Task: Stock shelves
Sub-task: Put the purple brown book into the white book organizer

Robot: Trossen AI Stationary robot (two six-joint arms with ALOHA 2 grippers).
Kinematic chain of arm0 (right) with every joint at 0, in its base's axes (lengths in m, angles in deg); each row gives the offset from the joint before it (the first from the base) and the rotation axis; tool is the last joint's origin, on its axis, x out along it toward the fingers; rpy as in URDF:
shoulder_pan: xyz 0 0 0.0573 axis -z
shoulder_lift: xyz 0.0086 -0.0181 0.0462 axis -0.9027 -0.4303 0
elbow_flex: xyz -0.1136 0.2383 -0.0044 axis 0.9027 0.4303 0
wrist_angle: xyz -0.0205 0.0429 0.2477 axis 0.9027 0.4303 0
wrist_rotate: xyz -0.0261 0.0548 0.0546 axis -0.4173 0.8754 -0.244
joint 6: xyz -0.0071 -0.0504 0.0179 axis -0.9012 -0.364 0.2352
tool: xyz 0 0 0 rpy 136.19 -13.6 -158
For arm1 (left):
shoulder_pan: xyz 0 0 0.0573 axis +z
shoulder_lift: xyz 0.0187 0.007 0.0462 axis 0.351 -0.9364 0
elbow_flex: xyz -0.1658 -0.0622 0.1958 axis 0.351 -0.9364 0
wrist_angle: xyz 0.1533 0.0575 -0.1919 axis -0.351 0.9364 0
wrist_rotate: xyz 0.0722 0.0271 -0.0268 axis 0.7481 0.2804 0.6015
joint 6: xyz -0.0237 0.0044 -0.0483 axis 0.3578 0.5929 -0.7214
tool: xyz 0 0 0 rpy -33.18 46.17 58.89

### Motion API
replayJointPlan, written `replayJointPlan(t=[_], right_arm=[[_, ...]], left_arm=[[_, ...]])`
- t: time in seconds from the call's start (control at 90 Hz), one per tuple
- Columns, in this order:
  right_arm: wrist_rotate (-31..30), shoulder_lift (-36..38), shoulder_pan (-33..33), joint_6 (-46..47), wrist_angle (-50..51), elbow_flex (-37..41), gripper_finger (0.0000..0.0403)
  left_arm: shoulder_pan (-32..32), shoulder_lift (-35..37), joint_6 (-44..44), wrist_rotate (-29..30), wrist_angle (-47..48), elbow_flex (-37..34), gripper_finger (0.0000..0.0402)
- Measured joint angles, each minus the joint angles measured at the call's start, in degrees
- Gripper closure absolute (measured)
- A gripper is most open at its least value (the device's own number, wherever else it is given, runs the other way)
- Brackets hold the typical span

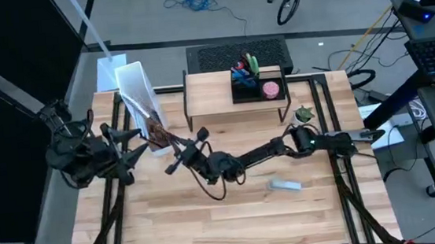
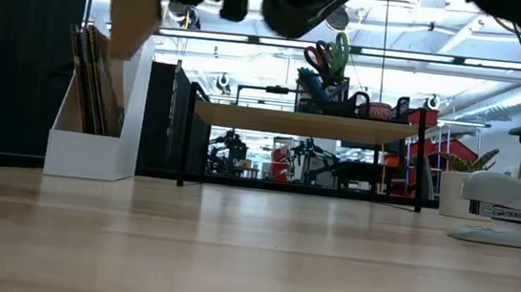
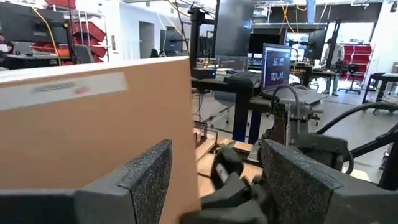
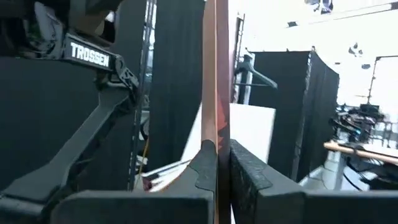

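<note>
A thin brown cardboard envelope with a white label hangs in the air next to the white file box, well above the table in the low view. My right gripper reaches across from the right and is shut on it. My left gripper stands open at the table's left, with the envelope's edge in its gap close to one finger. The shelves stand at the far middle on thin black legs. My right gripper pinches the envelope's edge between its two fingers. It comes level from the table's right. The envelope stands on edge, lifted clear of the table. Whether my left gripper touches the envelope, I cannot tell.
A black organizer tray with scissors and pens sits on the shelves' top. The file box holds several folders. A grey stapler lies right of the table's middle, and a small plant stands near the shelves' right legs.
</note>
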Motion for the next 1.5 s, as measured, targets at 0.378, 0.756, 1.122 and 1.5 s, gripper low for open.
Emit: replayJointPlan(t=[0.378,0.756,1.122,1.5], right_arm=[[-1.6,-12.7,2.5,-2.9,5.8,-20.8,0.0403],[6.3,-15.7,5.9,11.6,10.1,-20.8,0.0403],[8.2,-20.1,6.2,14.9,9.8,-20.8,0.0399],[11.4,-21.2,6.9,23.5,18.6,-20.8,0.0397]], left_arm=[[0.0,0.0,0.0,0.0,0.0,0.0,0.0168],[0.0,-0.1,-0.5,0.0,0.0,0.0,0.0168],[0.0,-0.7,-0.5,0.0,0.0,0.0,0.0168],[0.0,-1.3,-0.5,0.0,0.6,0.0,0.0168]])
